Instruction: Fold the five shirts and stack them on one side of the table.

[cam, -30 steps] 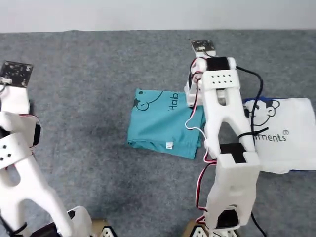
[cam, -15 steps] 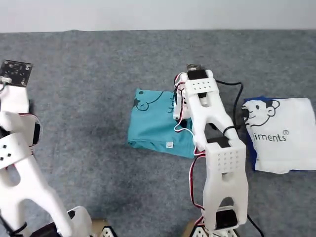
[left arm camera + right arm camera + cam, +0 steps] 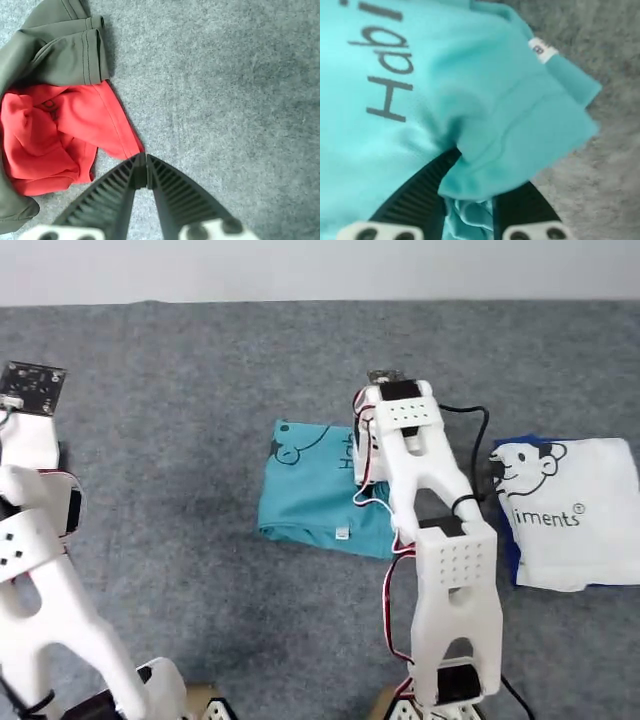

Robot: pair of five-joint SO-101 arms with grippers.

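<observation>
Looking from above, the teal shirt [image 3: 310, 490] lies folded on the desk [image 3: 180, 390], the white shirt [image 3: 575, 525] near it. At the left wrist, the left pincer [image 3: 141, 165] is pressed together, empty, beside the red shirt [image 3: 50, 135] and the olive shirt [image 3: 50, 45]. At the right wrist, the right pincer [image 3: 472, 172] pinches a thin teal fold; dragging may undo the folding.

surface: grey felt-like table covering [image 3: 200, 370] is seen across nearly the whole frame | background: a pale wall strip [image 3: 300, 270] is seen along the top edge
</observation>
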